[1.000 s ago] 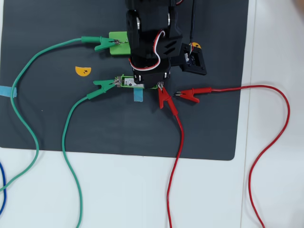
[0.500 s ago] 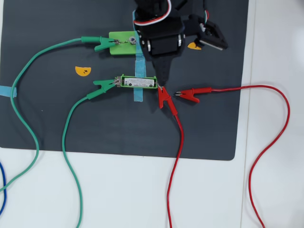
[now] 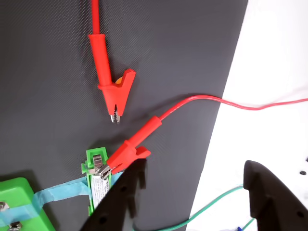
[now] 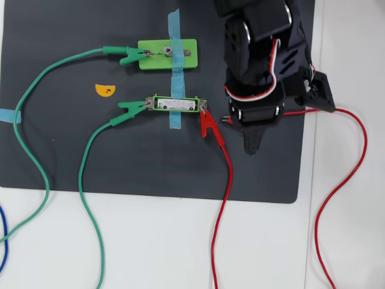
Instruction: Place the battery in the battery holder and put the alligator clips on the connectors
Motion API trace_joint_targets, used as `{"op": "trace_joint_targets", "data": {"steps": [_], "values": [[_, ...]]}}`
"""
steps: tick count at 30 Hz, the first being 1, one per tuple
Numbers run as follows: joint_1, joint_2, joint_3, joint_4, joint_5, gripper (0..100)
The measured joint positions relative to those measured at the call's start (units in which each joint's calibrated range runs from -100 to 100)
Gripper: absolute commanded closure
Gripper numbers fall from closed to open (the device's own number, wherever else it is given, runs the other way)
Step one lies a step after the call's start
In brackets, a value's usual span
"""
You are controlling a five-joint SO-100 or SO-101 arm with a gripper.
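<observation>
Table (image 4: 349,241): white surface, bare along the near edge and the right edge in the overhead view, crossed there only by wires.
Mat (image 4: 60,156): dark sheet covering most of the table; its right edge runs just beside the arm, and its near strip lies open apart from the wires.
Arm (image 4: 261,54): black, standing over the mat's right edge in the overhead view and hiding the mat beneath it.
Gripper (image 3: 192,202): the two black fingers stand well apart with nothing between them in the wrist view, one over the mat, the other over the white table.
Light-green block (image 4: 167,55): near the mat's far edge, held by a blue tape strip (image 4: 174,36); a green clip (image 4: 129,54) bites its left end.
Battery holder (image 4: 176,104): mid-mat, taped down, open mat on its near side.
Battery (image 4: 174,104): lying in the holder's slot.
Alligator clips: a second green clip (image 4: 133,108) grips the holder's left end; a red clip (image 4: 207,124) grips the tab at its right end, clear in the wrist view (image 3: 129,152); another red clip (image 3: 111,82) lies loose on the mat, jaws pointing toward the holder, near it but apart.
Orange sticker (image 4: 104,90): alone on the mat, left of the holder.
</observation>
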Motion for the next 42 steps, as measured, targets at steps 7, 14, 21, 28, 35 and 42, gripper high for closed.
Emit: {"op": "trace_joint_targets", "data": {"steps": [7,14,21,28,35,42], "values": [[0.0,9.07,-12.79,7.55,-2.07,80],[-1.34,11.26,-19.01,14.16,-5.12,80],[-3.92,15.37,-19.81,14.33,-8.01,80],[-4.26,20.16,-19.9,14.24,-8.01,80],[-4.82,24.02,-23.99,14.33,-8.48,80],[-6.16,26.04,-24.43,14.33,-9.51,80]]}}
